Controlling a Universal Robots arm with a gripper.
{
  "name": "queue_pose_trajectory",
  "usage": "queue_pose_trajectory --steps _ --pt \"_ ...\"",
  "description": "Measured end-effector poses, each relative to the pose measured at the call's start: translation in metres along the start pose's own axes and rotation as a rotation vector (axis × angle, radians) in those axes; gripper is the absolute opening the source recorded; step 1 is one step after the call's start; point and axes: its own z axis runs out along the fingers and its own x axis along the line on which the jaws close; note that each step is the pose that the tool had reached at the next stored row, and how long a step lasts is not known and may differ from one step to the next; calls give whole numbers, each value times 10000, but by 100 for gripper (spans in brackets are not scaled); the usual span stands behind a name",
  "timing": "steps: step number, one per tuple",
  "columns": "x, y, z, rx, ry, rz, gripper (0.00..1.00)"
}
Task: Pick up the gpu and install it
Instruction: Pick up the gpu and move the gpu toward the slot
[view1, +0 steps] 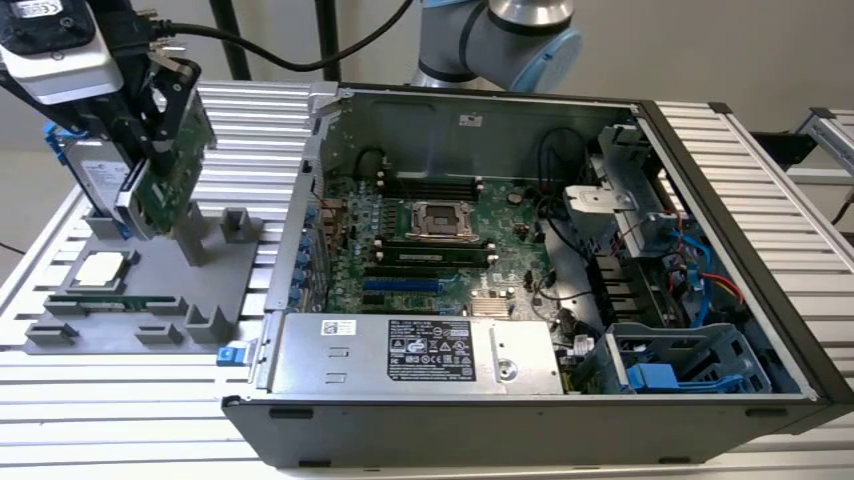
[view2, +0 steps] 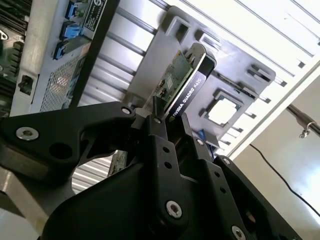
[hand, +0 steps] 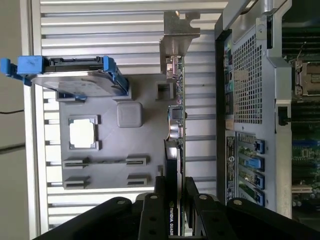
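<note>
— Hanging from the gripper at the exterior view's left, the gpu is pictured above the gray parts tray. Is it firmly gripped?
— The fingers are seen closed on the card's black-faced end in both wrist views, one pressed to each face.
— How is the card's long axis set?
— It is carried across the fingers, roughly level, with the silver bracket at the far end. Whether that end stands free of the tray's posts cannot be told.
— Where is the open computer case placed from it?
— It is found well apart, toward the exterior view's right, with its motherboard laid flat and uncovered. A blue-framed hard drive is stood just beside the card.
</note>
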Motion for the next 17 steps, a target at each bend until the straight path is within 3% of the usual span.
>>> queue_pose_trajectory --steps 17 --pt "-5 11 -234 -1 -1 -1 0"
